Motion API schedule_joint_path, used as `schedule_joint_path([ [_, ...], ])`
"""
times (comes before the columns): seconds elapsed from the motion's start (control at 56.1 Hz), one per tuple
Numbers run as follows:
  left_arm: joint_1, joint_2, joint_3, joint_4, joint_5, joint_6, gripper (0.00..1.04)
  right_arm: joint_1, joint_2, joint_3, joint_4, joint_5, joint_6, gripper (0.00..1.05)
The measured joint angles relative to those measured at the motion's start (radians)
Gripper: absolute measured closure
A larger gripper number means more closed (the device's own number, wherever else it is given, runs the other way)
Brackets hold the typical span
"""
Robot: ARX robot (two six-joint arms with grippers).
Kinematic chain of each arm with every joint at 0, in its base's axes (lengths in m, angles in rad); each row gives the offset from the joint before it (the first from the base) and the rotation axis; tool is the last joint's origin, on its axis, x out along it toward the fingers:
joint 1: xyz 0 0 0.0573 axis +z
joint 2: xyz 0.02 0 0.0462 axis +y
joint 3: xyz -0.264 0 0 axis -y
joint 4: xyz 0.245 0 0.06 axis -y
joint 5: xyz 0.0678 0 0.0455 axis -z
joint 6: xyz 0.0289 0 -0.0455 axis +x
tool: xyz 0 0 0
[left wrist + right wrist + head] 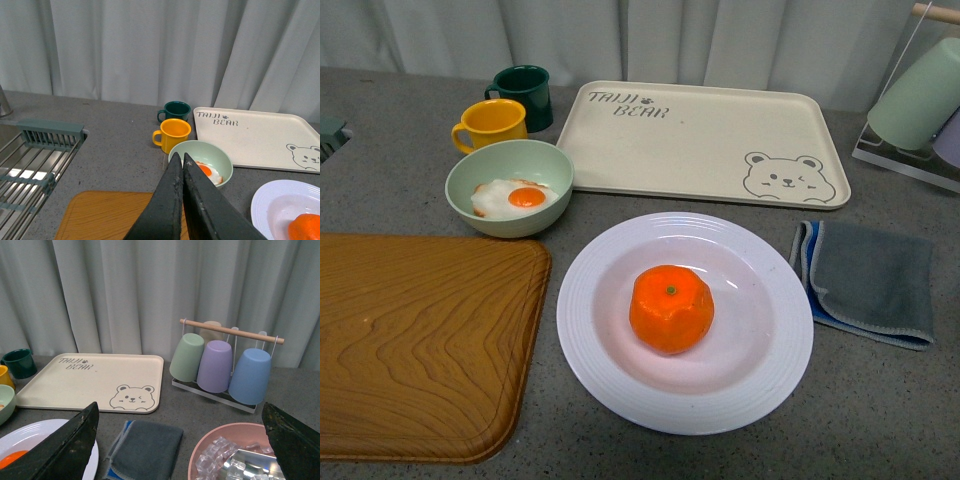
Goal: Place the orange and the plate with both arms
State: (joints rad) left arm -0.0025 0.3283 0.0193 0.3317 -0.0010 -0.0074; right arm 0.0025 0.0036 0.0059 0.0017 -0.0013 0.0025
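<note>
The orange (671,308) sits in the middle of the white ridged plate (590,340) on the grey counter in the front view. Neither arm shows in the front view. In the left wrist view my left gripper (182,159) is shut and empty, held above the wooden board (105,215), with the plate (270,205) and a bit of the orange (306,227) off to one side. In the right wrist view my right gripper (180,412) is open wide and empty, raised over the counter; the plate's rim (30,432) and an edge of the orange (12,458) show near one finger.
A wooden board (420,340) lies left of the plate. A pale green bowl with a fried egg (510,187), a yellow mug (492,124) and a green mug (524,95) stand behind. A cream bear tray (700,140), a grey cloth (865,280), a cup rack (222,362) and a pink ice bowl (235,455) lie right.
</note>
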Motion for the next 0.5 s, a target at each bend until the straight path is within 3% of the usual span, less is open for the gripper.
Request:
schedule_joint_path([
  [0.499, 0.0, -0.152, 0.0, -0.152, 0.0, 0.0, 1.01, 0.0, 0.0, 0.0, 0.0, 0.0, 0.0, 0.09],
])
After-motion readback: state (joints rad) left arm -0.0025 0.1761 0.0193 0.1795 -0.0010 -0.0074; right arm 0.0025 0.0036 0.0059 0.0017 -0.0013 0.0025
